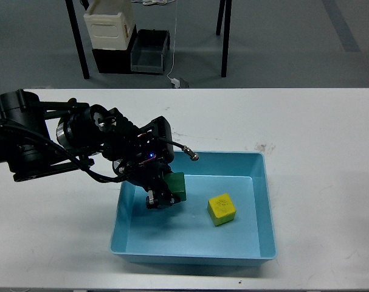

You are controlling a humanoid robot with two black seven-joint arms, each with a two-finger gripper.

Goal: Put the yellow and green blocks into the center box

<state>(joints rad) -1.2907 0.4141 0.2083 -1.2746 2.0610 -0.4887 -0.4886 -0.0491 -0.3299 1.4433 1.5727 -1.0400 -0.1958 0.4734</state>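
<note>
The light-blue tray [264,201] sits on the white table at the front centre. The yellow block [222,209] lies on the tray's floor, right of middle. My left gripper [165,193] reaches in from the left over the tray's left part and is shut on the dark green block [175,184], holding it just above the tray floor. Part of the green block is hidden by the fingers. My right gripper is out of view.
The white table [318,128] extends right of and behind the tray. Beyond the table's far edge, on the floor, stand a cream-white box [109,25], a small dark bin [150,52] and black table legs [224,36].
</note>
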